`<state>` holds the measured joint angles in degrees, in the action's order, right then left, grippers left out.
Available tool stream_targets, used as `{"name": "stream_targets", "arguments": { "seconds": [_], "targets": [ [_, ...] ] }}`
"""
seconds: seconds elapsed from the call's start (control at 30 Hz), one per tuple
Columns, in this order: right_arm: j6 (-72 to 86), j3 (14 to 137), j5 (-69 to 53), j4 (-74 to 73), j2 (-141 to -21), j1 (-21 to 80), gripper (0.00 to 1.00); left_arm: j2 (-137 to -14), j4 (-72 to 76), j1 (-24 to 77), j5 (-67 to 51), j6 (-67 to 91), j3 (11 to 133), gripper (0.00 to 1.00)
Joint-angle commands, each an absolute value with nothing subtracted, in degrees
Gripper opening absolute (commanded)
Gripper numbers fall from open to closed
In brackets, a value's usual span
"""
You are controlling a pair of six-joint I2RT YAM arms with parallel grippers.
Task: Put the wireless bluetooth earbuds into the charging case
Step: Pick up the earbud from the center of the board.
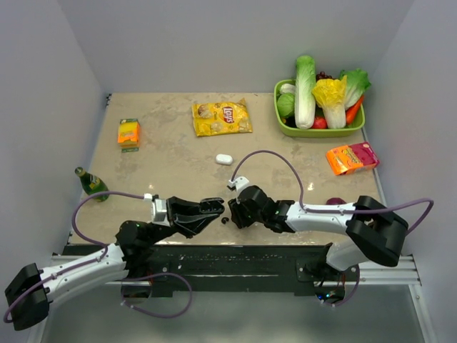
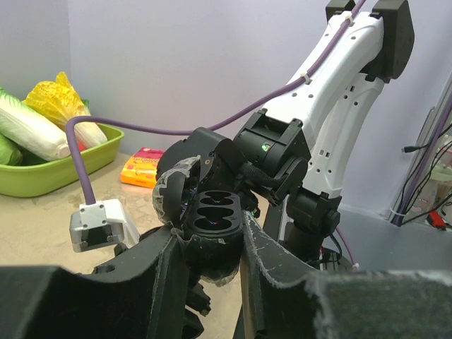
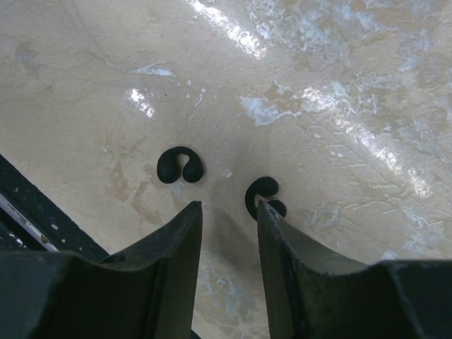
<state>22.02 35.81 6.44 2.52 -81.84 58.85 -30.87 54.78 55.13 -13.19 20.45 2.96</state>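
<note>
Green bottle (image 1: 91, 184) lies at the left edge of the beige table (image 1: 171, 164), with a small orange box (image 1: 129, 132) farther back. Near the middle of the near edge, the left gripper (image 1: 213, 208) is clenched on a black charging case (image 2: 212, 215). The case's lid is swung open and its oval recesses are bare. Just to its right, two black hook-shaped earbuds (image 3: 179, 165) lie apart on the table. The right gripper (image 3: 228, 212) hovers over them with its fingers parted and nothing between them, and its right fingertip overlaps the right-hand bud (image 3: 263, 196). Farther back lie a white pill-shaped case (image 1: 224, 158) and a yellow Lay's chip bag (image 1: 221, 118). To the right is an orange-pink packet (image 1: 351, 158), and a green basket (image 1: 284, 126) of vegetables sits in the far right corner.
</note>
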Motion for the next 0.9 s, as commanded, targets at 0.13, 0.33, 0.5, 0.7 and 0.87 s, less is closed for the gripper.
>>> {"name": "stream_targets", "arguments": {
  "seconds": [0.13,0.33,0.5,0.7,0.87],
  "targets": [
    [21.36,37.97,7.29,5.01,-83.06,58.89,0.41,-30.76,57.92,54.93,-13.71,21.18,-7.56,0.0],
    [21.36,38.41,9.14,4.05,-84.02,58.89,0.41,-30.59,57.83,54.93,-13.8,21.27,-7.56,0.0],
    [22.06,38.23,10.98,3.08,-84.29,58.89,0.41,-30.15,57.22,54.93,-13.45,21.27,-7.47,0.0],
    [22.5,38.06,13.44,1.85,-83.59,58.89,0.4,-29.8,56.78,54.93,-13.45,21.18,-7.38,0.0],
    [22.67,37.88,14.85,1.23,-83.14,58.89,0.34,-30.15,56.69,54.93,-13.45,21.18,-7.29,0.0]
  ]
}}
